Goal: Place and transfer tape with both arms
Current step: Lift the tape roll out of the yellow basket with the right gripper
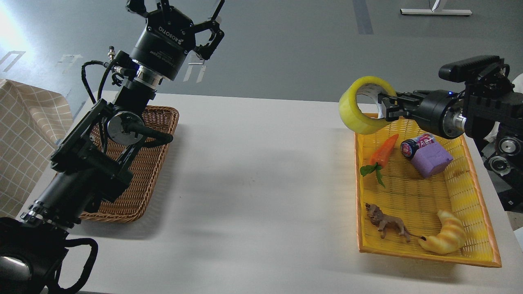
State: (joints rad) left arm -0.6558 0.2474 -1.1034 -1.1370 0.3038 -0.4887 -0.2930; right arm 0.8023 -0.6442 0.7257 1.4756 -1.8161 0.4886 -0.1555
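Note:
The tape (359, 110), a wide yellow roll with a pale core, hangs in the air above the far left corner of the yellow basket (482, 245). My right gripper (386, 108) is shut on the roll's right wall, one finger inside the core. My right arm comes in level from the right edge. My left gripper (179, 10) is raised high at the upper left, above the far end of the brown wicker basket (163, 118). Its fingers are spread open and hold nothing.
The yellow basket holds a toy carrot (382, 153), a small jar (414, 145), a purple block (432, 159), a toy lion (386, 223) and a croissant toy (447, 239). A checked cloth (24, 134) lies at the left edge. The white table (261, 175) spans between the baskets.

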